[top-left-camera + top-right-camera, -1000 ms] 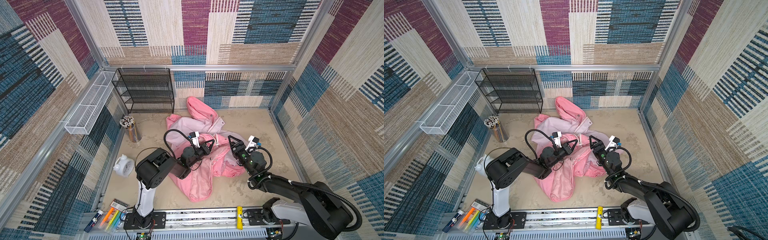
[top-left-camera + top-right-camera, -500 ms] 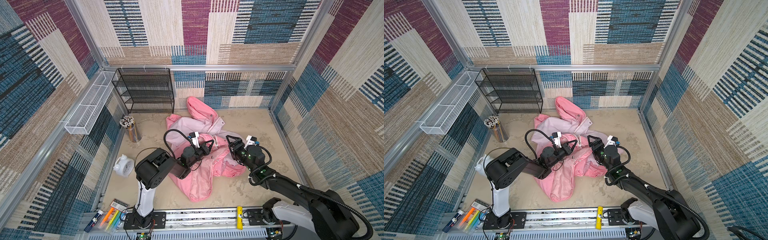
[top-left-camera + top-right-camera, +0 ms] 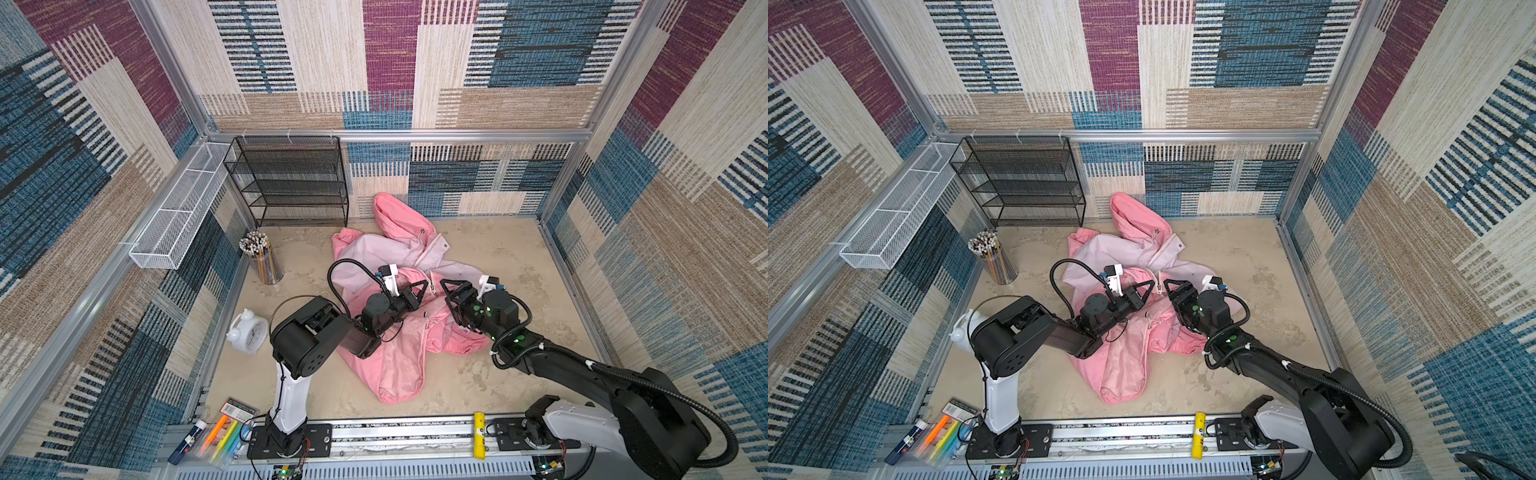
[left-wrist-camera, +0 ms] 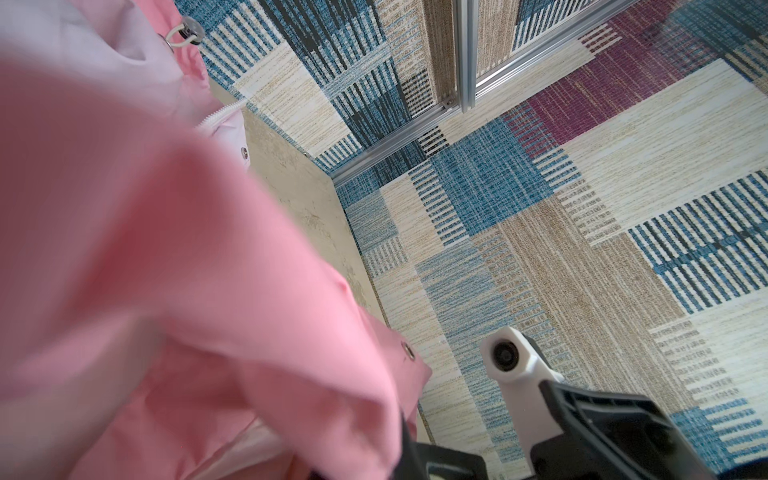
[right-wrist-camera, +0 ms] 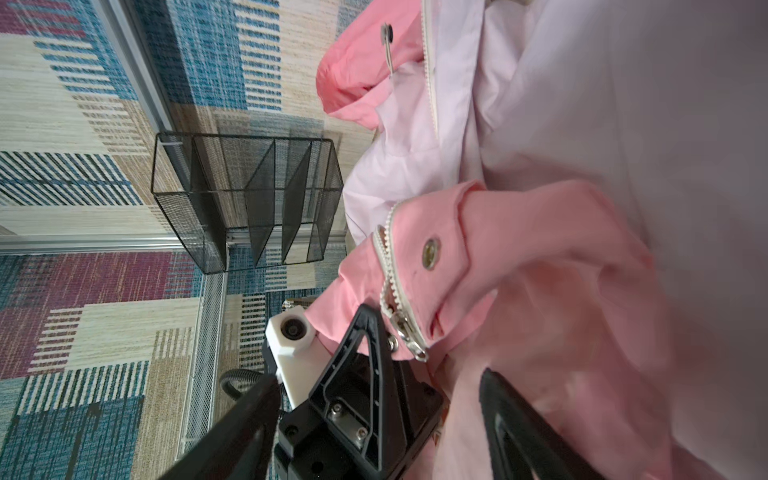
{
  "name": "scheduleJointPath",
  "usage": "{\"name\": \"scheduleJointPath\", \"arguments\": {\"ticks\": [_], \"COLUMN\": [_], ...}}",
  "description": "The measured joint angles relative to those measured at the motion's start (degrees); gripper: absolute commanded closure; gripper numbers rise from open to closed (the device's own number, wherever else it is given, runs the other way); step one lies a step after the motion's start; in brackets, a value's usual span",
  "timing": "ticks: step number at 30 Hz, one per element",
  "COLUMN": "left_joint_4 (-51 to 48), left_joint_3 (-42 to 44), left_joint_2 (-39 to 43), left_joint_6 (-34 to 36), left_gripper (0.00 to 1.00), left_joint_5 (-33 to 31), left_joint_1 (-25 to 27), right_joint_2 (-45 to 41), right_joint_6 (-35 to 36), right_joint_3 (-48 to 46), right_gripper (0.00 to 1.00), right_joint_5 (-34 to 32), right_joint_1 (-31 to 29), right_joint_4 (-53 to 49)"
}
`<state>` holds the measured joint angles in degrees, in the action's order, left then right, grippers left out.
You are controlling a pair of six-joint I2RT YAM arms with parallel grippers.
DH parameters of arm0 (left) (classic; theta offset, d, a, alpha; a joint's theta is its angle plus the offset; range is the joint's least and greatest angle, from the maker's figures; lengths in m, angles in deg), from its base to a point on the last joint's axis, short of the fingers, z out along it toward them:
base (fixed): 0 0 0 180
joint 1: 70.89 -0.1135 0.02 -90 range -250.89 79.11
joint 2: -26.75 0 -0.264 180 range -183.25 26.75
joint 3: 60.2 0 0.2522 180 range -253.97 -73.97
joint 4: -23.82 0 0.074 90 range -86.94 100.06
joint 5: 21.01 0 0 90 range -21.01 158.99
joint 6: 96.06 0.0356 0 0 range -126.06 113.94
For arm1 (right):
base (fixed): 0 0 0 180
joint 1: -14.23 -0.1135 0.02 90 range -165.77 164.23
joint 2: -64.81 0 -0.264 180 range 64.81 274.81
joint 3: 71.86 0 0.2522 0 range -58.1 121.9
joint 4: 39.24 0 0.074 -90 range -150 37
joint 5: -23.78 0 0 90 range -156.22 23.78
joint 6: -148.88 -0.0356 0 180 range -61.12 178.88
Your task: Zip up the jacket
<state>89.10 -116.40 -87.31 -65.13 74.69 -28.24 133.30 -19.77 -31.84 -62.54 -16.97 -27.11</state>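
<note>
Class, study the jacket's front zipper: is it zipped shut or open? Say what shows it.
Open: in the right wrist view the jacket's two tooth rows lie apart beyond the slider.

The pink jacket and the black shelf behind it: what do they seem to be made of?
The jacket: thin woven cloth, probably nylon or polyester, matte; it crumples into soft folds. Its zipper looks like white plastic teeth, its snap shiny metal. The black shelf: fine wire mesh on a rod frame, likely painted steel; the wall shows through it.
</note>
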Motion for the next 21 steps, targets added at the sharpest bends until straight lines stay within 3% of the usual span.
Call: {"name": "scheduleJointPath", "arguments": {"ticks": [21], "left_joint_4": [0.0], "left_joint_3": [0.0], "left_joint_2": [-0.04], "left_joint_6": [0.0], "left_gripper": [1.0], "left_joint_5": [-0.02], "left_joint_1": [0.0], "right_joint_2": [6.34], "right_joint_6": [-6.16], "right_joint_3": [0.83], "right_gripper": [0.3], "right_joint_5": [2.8], "right_joint_1": [-0.72], "right_joint_4": [7.72]}}
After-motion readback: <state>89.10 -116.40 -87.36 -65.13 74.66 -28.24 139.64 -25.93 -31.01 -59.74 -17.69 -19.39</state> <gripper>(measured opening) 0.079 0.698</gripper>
